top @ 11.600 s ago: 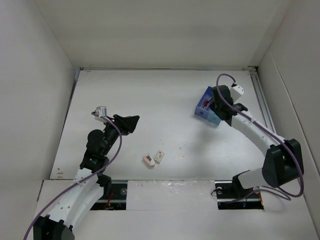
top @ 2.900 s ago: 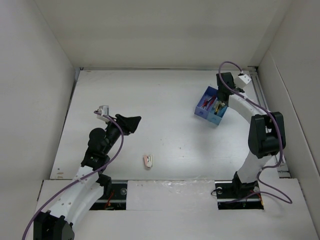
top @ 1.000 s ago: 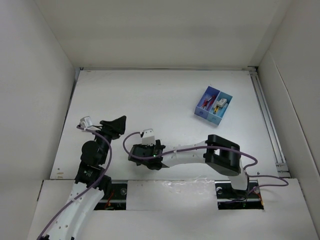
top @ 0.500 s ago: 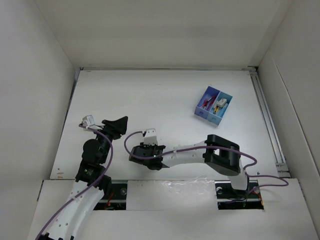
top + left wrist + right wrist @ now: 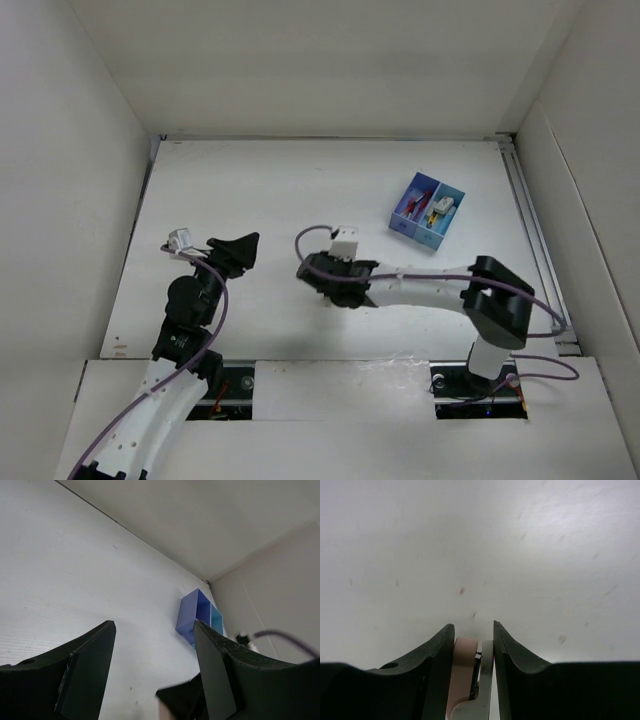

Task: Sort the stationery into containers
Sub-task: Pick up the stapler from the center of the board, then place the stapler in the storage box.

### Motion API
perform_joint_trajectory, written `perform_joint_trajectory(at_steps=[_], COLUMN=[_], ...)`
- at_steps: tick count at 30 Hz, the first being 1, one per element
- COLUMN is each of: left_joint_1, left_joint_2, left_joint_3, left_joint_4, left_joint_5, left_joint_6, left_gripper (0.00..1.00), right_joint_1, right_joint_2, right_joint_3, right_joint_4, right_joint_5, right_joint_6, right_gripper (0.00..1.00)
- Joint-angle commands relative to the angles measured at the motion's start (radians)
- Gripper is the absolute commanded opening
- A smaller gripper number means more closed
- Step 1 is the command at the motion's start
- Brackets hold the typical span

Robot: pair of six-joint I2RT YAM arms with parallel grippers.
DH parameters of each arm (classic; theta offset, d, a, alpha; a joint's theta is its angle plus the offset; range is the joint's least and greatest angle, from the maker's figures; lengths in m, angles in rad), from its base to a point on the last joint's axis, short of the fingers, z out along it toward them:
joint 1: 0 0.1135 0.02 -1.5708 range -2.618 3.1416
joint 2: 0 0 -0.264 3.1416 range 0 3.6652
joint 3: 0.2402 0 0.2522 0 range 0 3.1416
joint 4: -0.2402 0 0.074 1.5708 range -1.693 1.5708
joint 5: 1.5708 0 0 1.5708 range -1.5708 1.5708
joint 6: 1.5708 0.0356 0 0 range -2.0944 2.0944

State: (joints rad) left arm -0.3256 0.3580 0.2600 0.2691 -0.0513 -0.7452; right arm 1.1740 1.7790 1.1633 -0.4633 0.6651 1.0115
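My right gripper [image 5: 322, 283] hangs over the middle of the table, left of and nearer than the containers. In the right wrist view the right gripper [image 5: 473, 630] is shut on a small pink and white stapler, held above the bare table. In the top view the stapler is hidden under the gripper. The containers [image 5: 427, 212] are one square box at the far right: a dark blue half with red pens, a light blue half with small erasers. It also shows in the left wrist view [image 5: 199, 616]. My left gripper [image 5: 236, 250] [image 5: 154, 630] is open and empty at the left.
White walls close in the table on the left, back and right. A metal rail [image 5: 533, 240] runs along the right edge. The right arm's purple cable [image 5: 310, 240] loops above its wrist. The right arm's dark wrist [image 5: 187, 700] shows low in the left wrist view.
My right gripper has left the near-centre spot where the stapler lay and moved up and to the right with the stapler in it. The left arm has barely moved.
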Motion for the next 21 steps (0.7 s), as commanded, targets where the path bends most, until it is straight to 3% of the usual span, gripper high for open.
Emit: perform_joint_trajectory(at_steps=[1, 11, 21], left_joint_1=[-0.003, -0.003, -0.003], left_joint_2=[0.015, 0.179, 0.137], left_joint_3=[0.013, 0.035, 0.035], left_joint_4=[0.067, 0.136, 0.127], left_joint_5=[0.027, 0.136, 0.099], left_joint_6=[0.006, 0.026, 0.035], left_gripper=[0.60, 0.60, 0.60], right_joint_1=[-0.135, -0.580, -0.858], right_joint_2=[-0.130, -0.339, -0.261], right_joint_3=[-0.026, -0.077, -0.056], right_joint_4=[0.049, 0.181, 0.230], right_joint_5=[0.028, -0.021, -0.113], right_joint_6=[-0.033, -0.088, -0.126], right_gripper=[0.16, 0.15, 0.15])
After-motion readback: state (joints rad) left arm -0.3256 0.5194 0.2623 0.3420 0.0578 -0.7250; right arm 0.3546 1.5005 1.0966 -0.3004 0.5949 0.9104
